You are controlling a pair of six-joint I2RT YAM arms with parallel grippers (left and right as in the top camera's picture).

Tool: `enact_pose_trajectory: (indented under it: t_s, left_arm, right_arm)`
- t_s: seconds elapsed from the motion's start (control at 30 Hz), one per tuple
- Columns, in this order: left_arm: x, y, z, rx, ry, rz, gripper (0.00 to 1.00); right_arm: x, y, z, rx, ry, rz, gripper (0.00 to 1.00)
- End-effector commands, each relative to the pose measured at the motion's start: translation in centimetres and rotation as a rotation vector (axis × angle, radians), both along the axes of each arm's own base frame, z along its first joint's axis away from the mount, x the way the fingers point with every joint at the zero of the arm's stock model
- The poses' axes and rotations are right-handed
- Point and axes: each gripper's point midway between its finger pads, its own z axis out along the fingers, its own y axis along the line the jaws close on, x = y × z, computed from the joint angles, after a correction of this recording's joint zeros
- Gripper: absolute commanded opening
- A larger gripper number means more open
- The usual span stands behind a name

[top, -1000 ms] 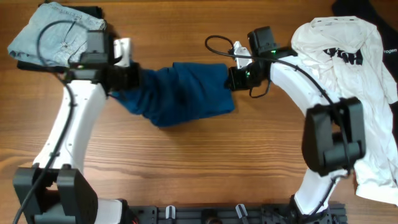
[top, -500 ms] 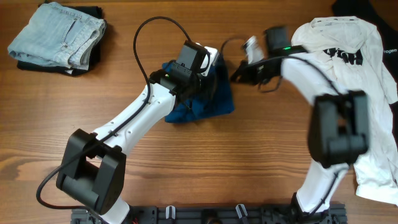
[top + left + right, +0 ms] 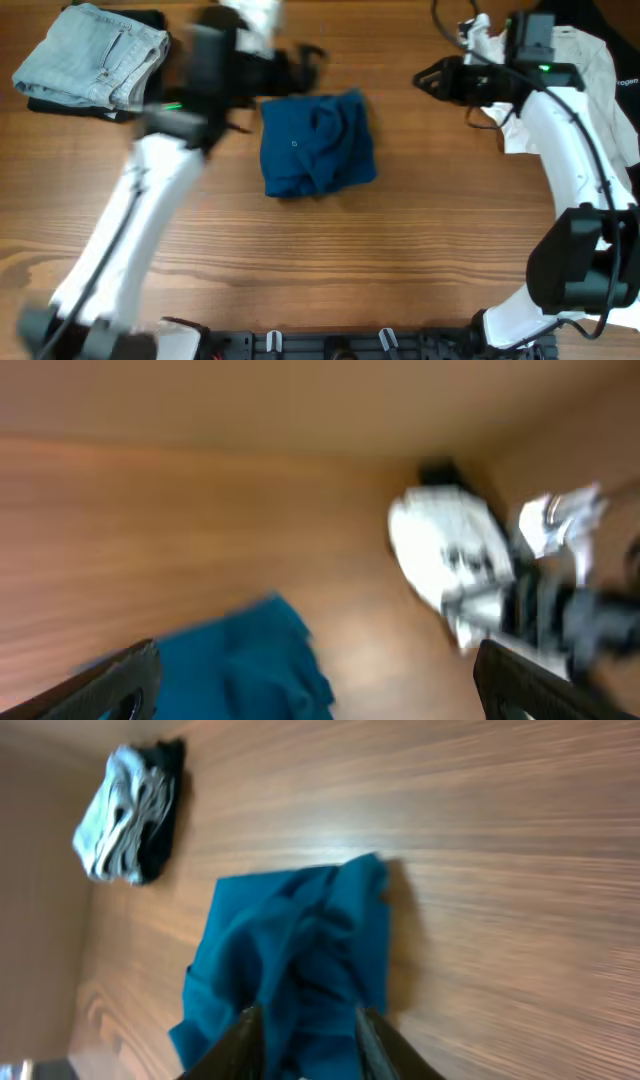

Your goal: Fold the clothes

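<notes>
Overhead: dark-blue polo shirt [image 3: 318, 143] lies bunched into a rough square near the middle of the wooden table [image 3: 300, 260], with no gripper touching it. The left gripper [image 3: 305, 60] is motion-blurred, up over the table beyond the polo's far left corner. Left wrist view, also blurred: its fingers [image 3: 125, 682] sit wide apart at the frame edges with nothing between them, so released, and the polo is below them. The right gripper [image 3: 425, 78] hangs over bare wood, off to the polo's right and apart from it. Right wrist view: its fingers [image 3: 243, 1042] are parted with a gap and empty, and the polo lies on the wood beyond them. White T-shirt with black lettering [image 3: 600, 80] is heaped at the right edge, under the right arm. Folded light-blue jeans [image 3: 90, 50] are stacked on a black garment [image 3: 60, 102] at the far left corner.
</notes>
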Motion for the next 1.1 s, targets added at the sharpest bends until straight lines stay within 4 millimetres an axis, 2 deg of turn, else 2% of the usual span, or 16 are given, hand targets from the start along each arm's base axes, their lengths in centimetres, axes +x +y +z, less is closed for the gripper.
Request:
enact_pose_trajectory:
  t_s: [0.0,0.07,0.17,0.37,0.43,0.47,0.53,0.63,0.7,0.73,0.77,0.8,0.83,0.87,0.93,1.07]
  left_arm:
    - [0.0,9.0,1.3,-0.010,0.039,0.257,1.00]
    - [-0.2,13.4,-1.7,0.029,0.155,0.349,1.00]
    - [-0.6,15.8,-6.8,0.064,0.333,0.393,1.00]
    - [-0.1,15.8,-14.0,0.119,0.535,0.357,1.00]
    - [0.0,15.8,-14.8,0.121,0.554,0.356,1.00]
    - [0.0,15.8,-15.1,0.122,0.562,0.356,1.00]
    - [0.0,15.8,-15.1,0.122,0.563,0.356,1.00]
    - [0.1,15.8,-15.1,0.122,0.560,0.356,1.00]
    - [0.1,15.8,-15.1,0.122,0.560,0.356,1.00]
    - [0.1,15.8,-15.1,0.122,0.560,0.356,1.00]
    - [0.1,15.8,-15.1,0.122,0.560,0.356,1.00]
    - [0.1,15.8,-15.1,0.123,0.559,0.356,1.00]
    - [0.1,15.8,-15.1,0.123,0.559,0.356,1.00]
    - [0.1,15.8,-15.1,0.123,0.559,0.356,1.00]
    - [0.1,15.8,-15.1,0.123,0.560,0.356,1.00]
    - [0.3,15.8,-15.0,0.120,0.549,0.356,1.00]
  right_arm:
    - [-1.1,4.7,-1.0,-0.084,0.000,0.083,0.34]
    - [-1.7,7.6,-2.0,-0.185,-0.006,0.090,0.37]
    - [-1.9,10.9,-3.9,-0.314,-0.040,0.093,0.41]
    - [-2.8,13.0,-9.4,-0.400,0.029,0.168,0.40]
    - [-3.1,12.8,-10.0,-0.412,0.047,0.176,0.24]
    - [-3.0,12.6,-10.0,-0.411,0.050,0.172,0.04]
    - [-2.6,11.4,-8.8,-0.402,0.048,0.134,0.04]
    - [-3.2,6.4,-6.4,-0.405,0.114,0.032,0.04]
    - [-4.7,2.7,-6.7,-0.430,0.222,-0.009,0.04]
    - [-5.4,1.9,-7.2,-0.437,0.252,0.019,0.04]
    - [-5.8,1.7,-7.6,-0.440,0.268,0.041,0.06]
    - [-6.0,1.8,-7.9,-0.445,0.268,0.074,0.44]
    - [-6.1,1.9,-7.9,-0.446,0.266,0.082,0.66]
    - [-6.1,1.9,-7.8,-0.445,0.265,0.083,0.75]
    - [-6.0,2.2,-7.5,-0.424,0.260,0.089,0.78]
    - [-3.9,6.1,-4.9,-0.278,0.088,0.203,0.78]
